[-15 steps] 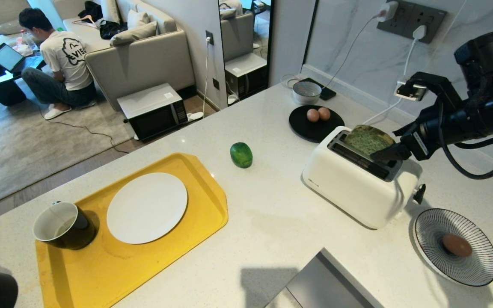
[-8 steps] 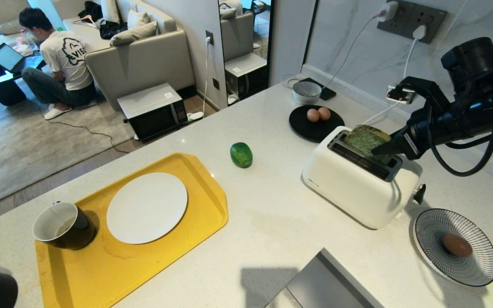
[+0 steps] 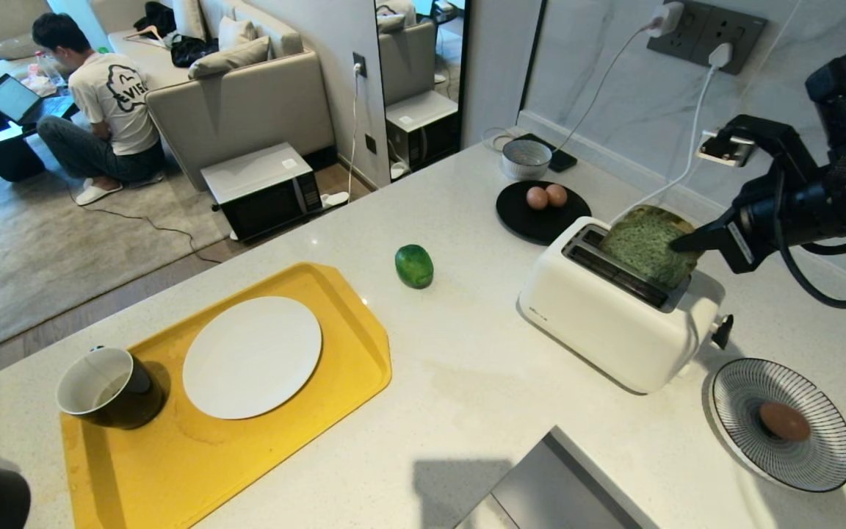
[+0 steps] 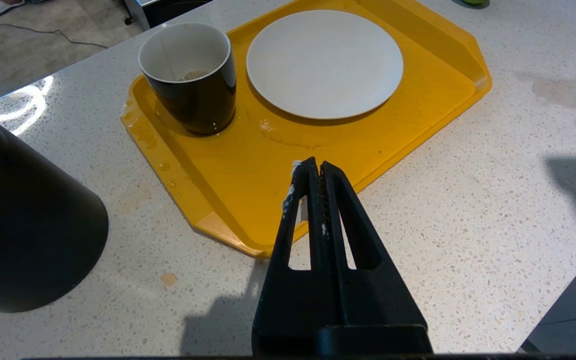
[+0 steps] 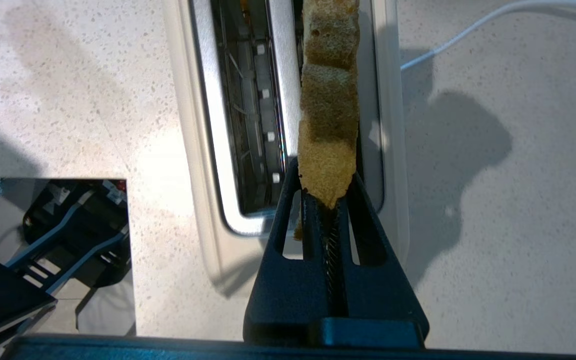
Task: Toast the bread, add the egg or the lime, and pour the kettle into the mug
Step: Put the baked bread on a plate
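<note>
The greenish bread [image 3: 645,246] stands partly out of the back slot of the white toaster [image 3: 599,323]. My right gripper [image 3: 678,245] is shut on the bread's crust edge [image 5: 329,125], reaching in from the right. The lime [image 3: 413,265] lies on the counter left of the toaster. Two eggs [image 3: 546,196] rest on a black plate behind it, and another egg [image 3: 783,420] sits in a striped dish. The black mug [image 4: 190,75] stands on the yellow tray [image 4: 418,95]. Beside the tray is the black kettle [image 4: 18,225]. My left gripper [image 4: 314,167] hangs shut and empty over the tray's near corner.
A white plate [image 3: 252,356] lies on the tray. A grey ribbed bowl [image 3: 526,158] stands at the back by the wall, where cables run to sockets. A metal panel [image 3: 548,485] juts in at the counter's near edge. A person sits on the floor far left.
My right gripper has shut on the bread's edge and raised it a little in the toaster slot. The right arm has shifted slightly up and to the right. The left arm is still.
</note>
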Motion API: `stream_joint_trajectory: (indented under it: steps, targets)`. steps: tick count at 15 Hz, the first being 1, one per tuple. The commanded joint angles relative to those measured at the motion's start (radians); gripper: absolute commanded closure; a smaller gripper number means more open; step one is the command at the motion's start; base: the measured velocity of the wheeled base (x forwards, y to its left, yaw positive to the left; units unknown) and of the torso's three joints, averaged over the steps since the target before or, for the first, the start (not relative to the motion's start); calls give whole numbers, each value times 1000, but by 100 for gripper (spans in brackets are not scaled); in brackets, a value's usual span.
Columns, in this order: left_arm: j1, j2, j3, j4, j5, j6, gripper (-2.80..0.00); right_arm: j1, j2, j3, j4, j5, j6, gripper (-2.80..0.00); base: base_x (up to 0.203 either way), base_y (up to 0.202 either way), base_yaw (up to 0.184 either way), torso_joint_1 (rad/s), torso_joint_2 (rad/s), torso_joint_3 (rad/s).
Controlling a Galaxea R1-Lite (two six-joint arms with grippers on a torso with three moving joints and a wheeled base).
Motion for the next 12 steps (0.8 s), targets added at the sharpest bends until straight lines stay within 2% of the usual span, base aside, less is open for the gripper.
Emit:
stream_joint_trajectory:
  steps: [1, 5, 9, 12]
  targets:
    - [0, 1, -1, -1, 0, 0, 0, -15, -127, 64, 4, 1, -7, 0, 0, 0, 0, 0, 0, 0]
    - [0, 1, -1, -1, 0, 0, 0, -39, -267, 159, 4, -10, -10, 0, 0, 0, 0, 0, 0, 0]
    - [0, 1, 1, -1, 0, 0, 0, -78, -322, 185, 2, -65, -9, 0, 0, 0, 0, 0, 0, 0]
    - [0, 1, 0, -1, 0, 0, 0, -87, -335, 186, 2, -71, -8, 0, 0, 0, 0, 0, 0, 0]
